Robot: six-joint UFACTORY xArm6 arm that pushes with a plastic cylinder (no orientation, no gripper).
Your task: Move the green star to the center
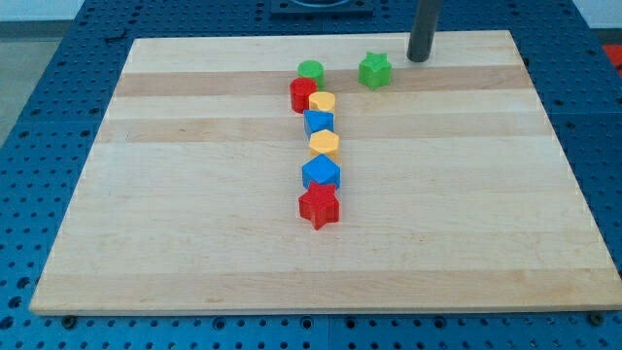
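- The green star [374, 71] lies near the board's [194, 214] top edge, right of the column of blocks and apart from all of them.
- My tip [419, 58] stands just up and to the right of the star, close to it but not touching, near the board's top edge.
- I have no hand to open or close: the rod is bare and holds nothing.
- A green cylinder [310, 70] sits left of the star, well apart from it, at the head of the column.
- Just below the cylinder, a red block [302, 94] and a yellow block [323, 102] touch side by side; I cannot make out their shapes.
- Under them come a blue block [318, 122], a second yellow block [325, 145] and a larger blue block [321, 173], each touching the next.
- A red star [319, 206] ends the column, near the board's middle.
- The board rests on a blue perforated table [39, 117].
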